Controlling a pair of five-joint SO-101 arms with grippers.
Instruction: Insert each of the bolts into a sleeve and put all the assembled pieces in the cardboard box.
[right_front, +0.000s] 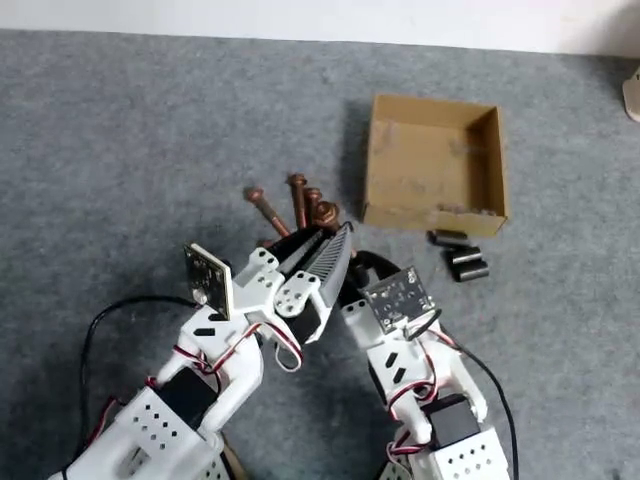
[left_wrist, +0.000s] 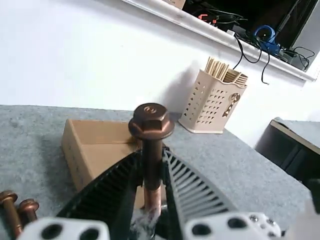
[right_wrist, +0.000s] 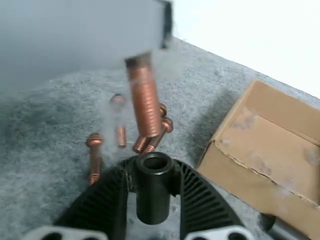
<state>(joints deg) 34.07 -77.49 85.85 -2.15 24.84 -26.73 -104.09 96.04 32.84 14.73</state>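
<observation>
A: Where's the bolt (left_wrist: 151, 122)?
B: Near the cardboard box (right_front: 435, 165), clamped in your left gripper (left_wrist: 151, 165); your right gripper (right_wrist: 152, 175) clasps the sleeve (right_wrist: 152, 200). Centre the tip over its bore, then lower straight

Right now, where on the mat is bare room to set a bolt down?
Free: the mat left of the loose bolts, the strip behind the box, the mat right of the sleeves. Crowded: between bolts and box, where the left gripper and right gripper meet.

A fixed camera looks down over my table (right_front: 120, 150); each wrist camera peers close past my fingers (left_wrist: 195, 192), both sharing the cardboard box (left_wrist: 95, 150) and loose bolts (right_wrist: 94, 157).
</observation>
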